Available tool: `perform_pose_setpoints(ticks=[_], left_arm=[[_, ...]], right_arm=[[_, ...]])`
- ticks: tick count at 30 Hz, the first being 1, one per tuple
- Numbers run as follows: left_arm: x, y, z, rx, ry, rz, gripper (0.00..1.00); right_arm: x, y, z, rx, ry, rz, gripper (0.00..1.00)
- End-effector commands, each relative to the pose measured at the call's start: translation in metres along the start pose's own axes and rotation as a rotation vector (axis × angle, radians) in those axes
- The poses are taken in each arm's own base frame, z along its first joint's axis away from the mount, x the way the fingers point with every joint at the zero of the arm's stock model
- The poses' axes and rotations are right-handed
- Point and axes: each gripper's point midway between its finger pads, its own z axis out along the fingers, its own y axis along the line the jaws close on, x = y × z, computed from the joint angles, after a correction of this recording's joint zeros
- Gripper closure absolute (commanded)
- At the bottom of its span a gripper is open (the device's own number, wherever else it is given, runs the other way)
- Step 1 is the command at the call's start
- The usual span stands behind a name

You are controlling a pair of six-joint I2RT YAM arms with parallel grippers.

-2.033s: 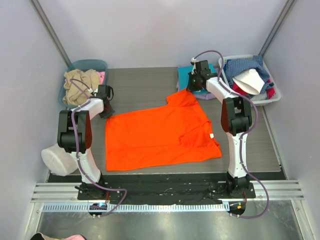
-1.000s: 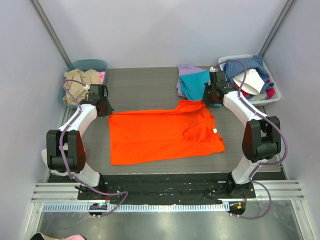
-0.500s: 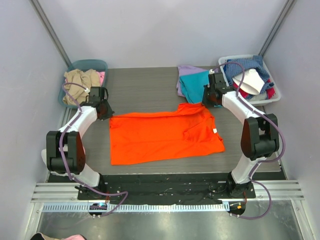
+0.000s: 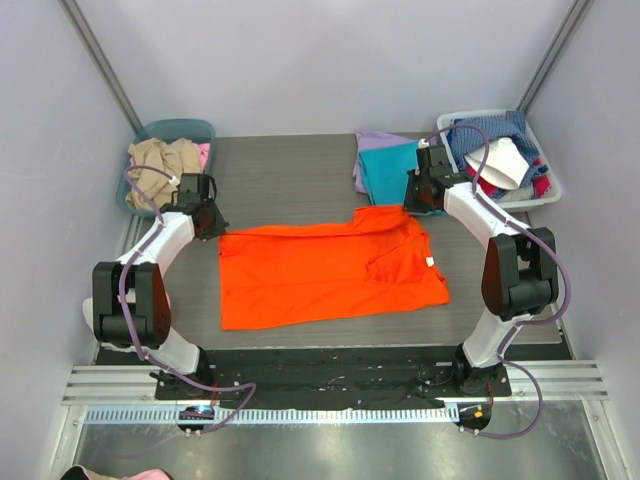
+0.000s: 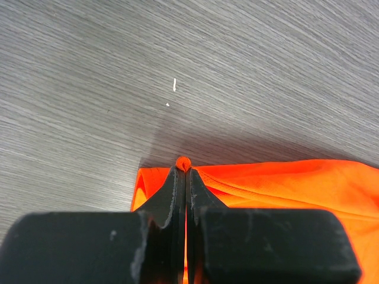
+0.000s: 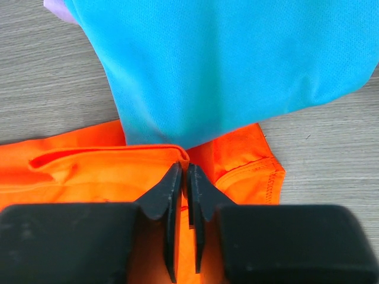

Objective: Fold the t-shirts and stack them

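Note:
The bright orange t-shirt [image 4: 330,270] lies partly lifted in the middle of the table, doubled over. My left gripper [image 4: 208,222] is raised at its far left corner, shut on a pinch of orange cloth [image 5: 284,183] that bulges past the fingertips [image 5: 183,165]. My right gripper [image 4: 415,200] is at the far right corner, its jaws parted a crack [image 6: 185,168], with the orange folded edge [image 6: 89,171] held at their tips. Just beyond it sits the folded teal t-shirt [image 4: 388,168] [image 6: 225,65], on top of the lavender one [image 4: 375,142] [image 6: 53,5].
A teal bin [image 4: 205,128] with beige and pink clothes stands at the back left. A white basket [image 4: 545,195] of mixed clothes stands at the back right, close to the right arm. A white rounded object [image 4: 112,318] sits by the left arm's base. Walls close in on both sides.
The orange shirt's far edge has been stretched straight between both grippers and held up off the table. In the last second the right jaws have parted slightly. The left gripper has stayed shut.

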Motion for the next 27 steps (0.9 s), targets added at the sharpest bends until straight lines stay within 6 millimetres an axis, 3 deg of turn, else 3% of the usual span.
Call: perform_pose_setpoints(ticks=[1,3,14,27], left_arm=[[-0.005,-0.004,-0.004,0.021,-0.022,-0.002,1.00],[-0.005,-0.003,-0.005,0.019,-0.023,-0.005,1.00],[0.003,0.002,-0.015,0.015,-0.021,-0.021,1.00],[0.036,0.017,-0.052,0.051,-0.054,-0.132,1.00]], right_arm=[[-0.007,0.001,-0.006,-0.011,-0.026,0.009,0.89],[-0.005,0.002,-0.008,-0.014,-0.027,0.009,0.99],[-0.003,-0.001,-0.033,-0.008,-0.050,0.025,0.99],[0.041,-0.023,-0.056,0.048,-0.012,0.081,0.99]])
